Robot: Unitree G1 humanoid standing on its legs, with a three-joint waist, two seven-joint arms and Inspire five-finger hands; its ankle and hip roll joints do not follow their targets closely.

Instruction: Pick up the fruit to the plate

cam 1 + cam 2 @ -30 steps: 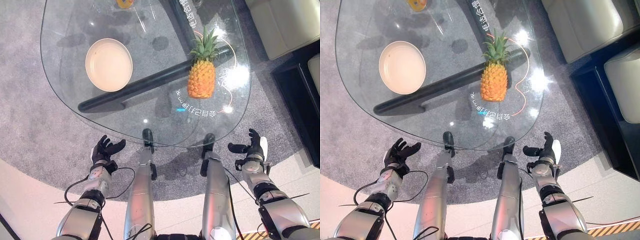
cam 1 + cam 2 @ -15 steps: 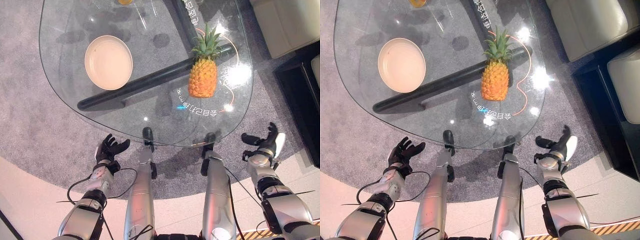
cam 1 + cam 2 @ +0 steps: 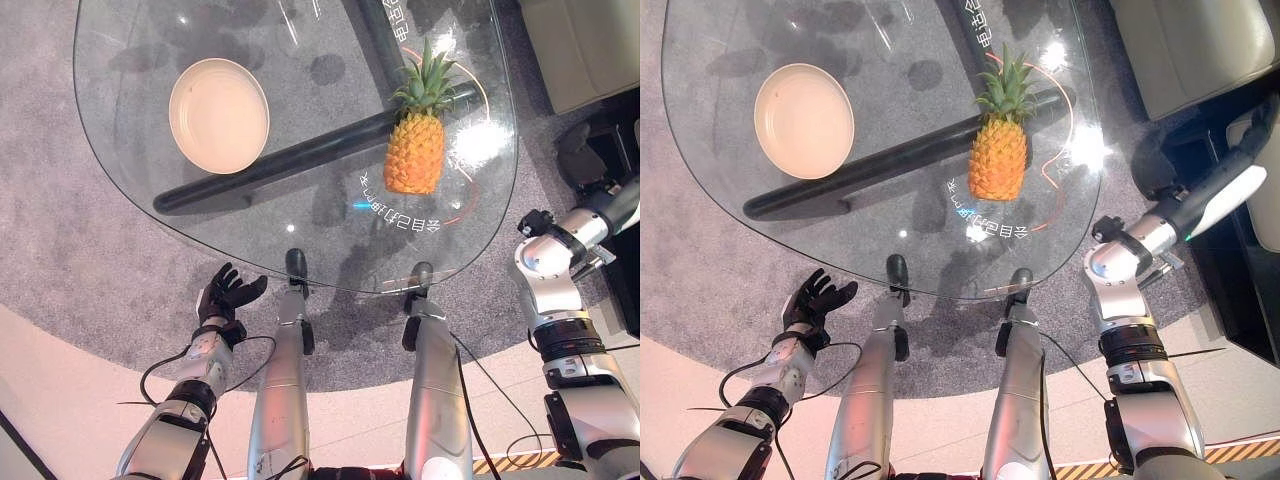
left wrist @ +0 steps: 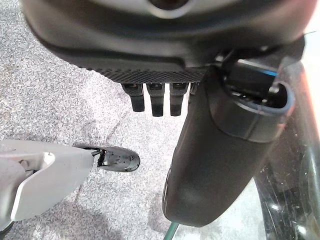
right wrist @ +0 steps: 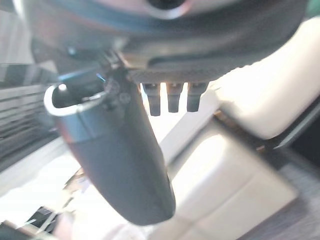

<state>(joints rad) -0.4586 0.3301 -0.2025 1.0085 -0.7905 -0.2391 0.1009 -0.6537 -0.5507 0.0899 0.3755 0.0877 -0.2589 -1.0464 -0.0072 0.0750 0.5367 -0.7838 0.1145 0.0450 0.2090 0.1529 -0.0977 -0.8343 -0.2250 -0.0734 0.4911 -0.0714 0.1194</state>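
Pineapple (image 3: 414, 165): on the glass table (image 3: 120, 150), right half, toward the near edge. It lies on its side, seen from above; long axis runs from the orange body at 6 o'clock to the green crown (image 3: 430, 85) at 12, tipped slightly toward 1. Nothing touches it.

Plate (image 3: 218, 115): cream, round, empty, on the table's left half, at about 9 to 10 o'clock from the pineapple and well apart from it.

Table: clear glass top with rounded corners, bright light spots on it. A dark bar (image 3: 270, 170) of the frame shows through the glass, running from below the plate up toward the pineapple. Lit characters (image 3: 400, 215) glow just at 6 o'clock of the fruit, with a thin orange line (image 3: 470, 205) curving around its right side.

Room: grey carpet (image 3: 60, 260) under and around the table, a pale floor band (image 3: 60, 400) along the near edge. Cream sofa (image 3: 1200, 50) at 2 o'clock of the table, dark cabinet (image 3: 1240, 270) at 3 to 4 o'clock.

Left hand (image 3: 226, 297): low, off the near left edge of the table, above the carpet, fingers spread and relaxed, holding nothing. Its wrist view shows straight fingers (image 4: 157, 102) and thumb (image 4: 220, 160) over the carpet.

Right hand (image 3: 1230, 190): raised out to the right of the table, at 4 o'clock of the pineapple, well apart from it, reaching toward the sofa. Its wrist view shows fingers (image 5: 172, 100) extended, thumb (image 5: 117, 160) apart, empty.
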